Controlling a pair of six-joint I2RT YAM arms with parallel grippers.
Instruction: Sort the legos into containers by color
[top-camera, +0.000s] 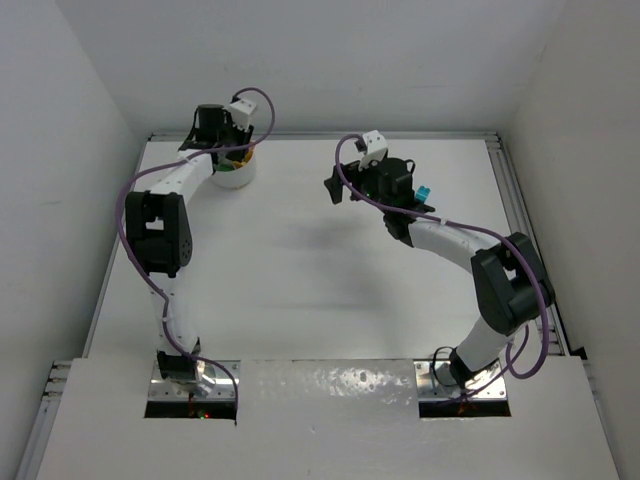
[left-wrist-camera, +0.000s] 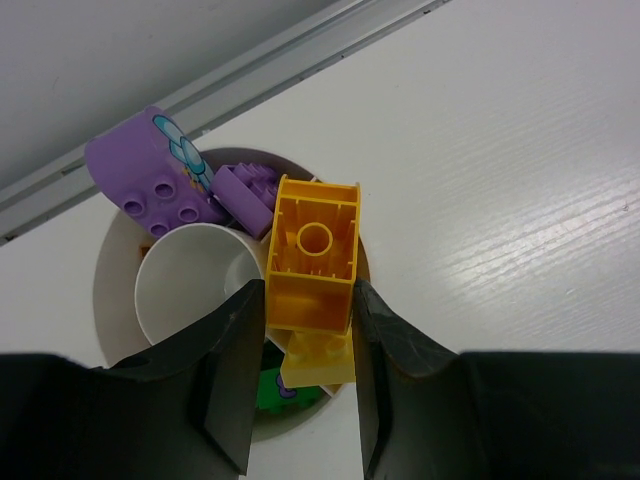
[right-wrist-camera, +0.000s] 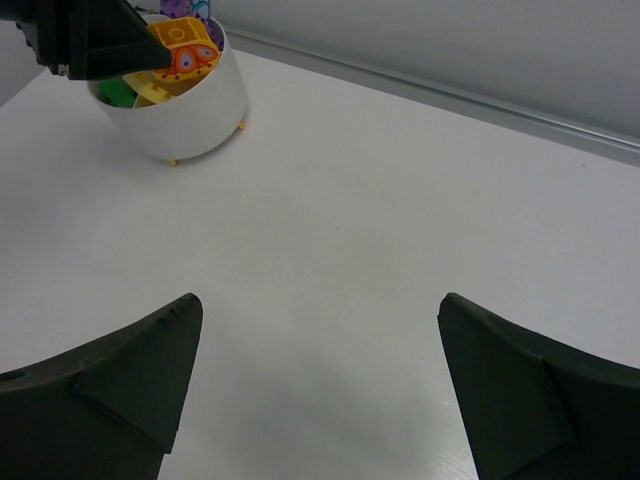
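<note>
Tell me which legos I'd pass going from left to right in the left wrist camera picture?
big rounded purple lego → small purple lego → yellow lego

right hand (right-wrist-camera: 318, 298): spread wide | bowl (right-wrist-camera: 200, 110): upper left, bricks (right-wrist-camera: 185, 45) inside

The round white bowl (left-wrist-camera: 112, 300) is standing on the desk (left-wrist-camera: 500, 200), carrying a rounded purple brick (left-wrist-camera: 150, 175), a ridged purple brick (left-wrist-camera: 245, 195), a green brick (left-wrist-camera: 275, 392) and a small yellow brick (left-wrist-camera: 322, 362). The left gripper (left-wrist-camera: 310, 290) is clamping a large yellow brick (left-wrist-camera: 312, 240), hollow underside showing, above the bowl.
</note>
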